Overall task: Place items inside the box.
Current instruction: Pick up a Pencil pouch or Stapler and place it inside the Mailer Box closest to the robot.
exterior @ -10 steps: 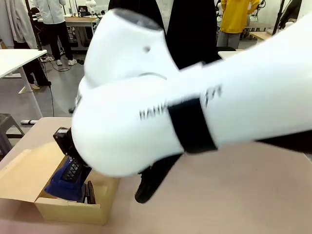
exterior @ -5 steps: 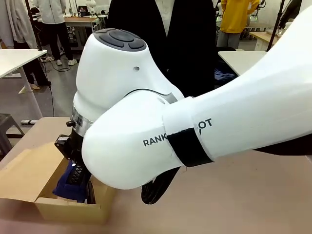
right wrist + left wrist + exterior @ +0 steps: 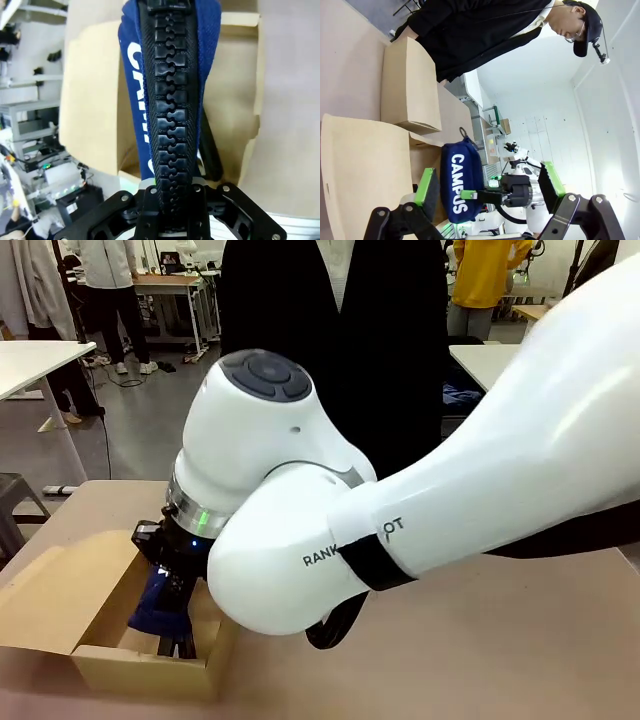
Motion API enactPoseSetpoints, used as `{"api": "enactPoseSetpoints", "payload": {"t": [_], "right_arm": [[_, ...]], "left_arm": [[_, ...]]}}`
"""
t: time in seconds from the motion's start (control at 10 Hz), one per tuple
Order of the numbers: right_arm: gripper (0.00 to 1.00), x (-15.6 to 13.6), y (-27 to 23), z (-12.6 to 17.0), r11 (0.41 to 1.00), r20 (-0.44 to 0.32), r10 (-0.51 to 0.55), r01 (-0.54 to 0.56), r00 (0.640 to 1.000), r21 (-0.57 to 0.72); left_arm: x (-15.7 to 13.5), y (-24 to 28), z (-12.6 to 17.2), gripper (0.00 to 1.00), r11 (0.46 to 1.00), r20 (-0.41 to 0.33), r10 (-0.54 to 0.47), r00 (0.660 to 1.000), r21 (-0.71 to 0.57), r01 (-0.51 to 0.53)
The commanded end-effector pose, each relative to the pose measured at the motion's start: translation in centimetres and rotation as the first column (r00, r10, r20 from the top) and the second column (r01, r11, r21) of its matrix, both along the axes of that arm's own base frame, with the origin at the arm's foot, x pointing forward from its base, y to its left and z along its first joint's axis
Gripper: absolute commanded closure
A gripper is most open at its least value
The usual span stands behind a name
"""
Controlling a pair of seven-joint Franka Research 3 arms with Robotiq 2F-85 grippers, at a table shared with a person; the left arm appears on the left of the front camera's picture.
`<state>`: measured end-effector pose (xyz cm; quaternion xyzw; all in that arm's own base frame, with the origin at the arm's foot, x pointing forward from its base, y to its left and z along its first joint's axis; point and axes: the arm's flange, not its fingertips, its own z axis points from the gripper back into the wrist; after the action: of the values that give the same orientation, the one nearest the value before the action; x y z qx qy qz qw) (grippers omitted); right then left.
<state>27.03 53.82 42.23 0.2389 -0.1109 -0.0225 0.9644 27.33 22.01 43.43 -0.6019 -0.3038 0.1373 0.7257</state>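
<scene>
Gripping the navy pencil case (image 3: 170,75) by its zip edge, my right tool (image 3: 172,197) is clamped tight, the case hanging down into the open cardboard box (image 3: 140,675) on the surface (image 3: 480,640). My left tool (image 3: 487,182) hovers nearby, spread wide and empty.

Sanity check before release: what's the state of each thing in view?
box: open, flaps folded out.
navy pencil case: zipped shut, hanging at the box's opening.
right gripper: shut on navy pencil case.
left gripper: open, empty.
</scene>
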Motion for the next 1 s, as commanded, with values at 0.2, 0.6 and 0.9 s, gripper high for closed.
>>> {"api": "enactPoseSetpoints", "payload": {"t": [0.2,0.6,0.9], "right_arm": [[0.93,-0.4,0.4,-3.4,0.999,-0.044,0.03,-0.031,0.999,-0.02],[0.93,-0.5,0.2,-4.6,0.999,-0.022,0.03,-0.031,0.999,-0.02],[0.0,-0.2,-0.4,-4.0,1.0,-0.031,0.016,-0.016,0.999,-0.001]], "left_arm": [[0.0,-0.1,0.2,0.0,1.0,0.025,0.002,1.0,-0.009,-0.001],[0.0,-0.1,0.2,0.0,1.0,0.025,0.002,1.0,-0.009,-0.001],[0.0,-0.1,0.2,0.0,1.0,0.025,0.002,1.0,-0.009,-0.001]]}}
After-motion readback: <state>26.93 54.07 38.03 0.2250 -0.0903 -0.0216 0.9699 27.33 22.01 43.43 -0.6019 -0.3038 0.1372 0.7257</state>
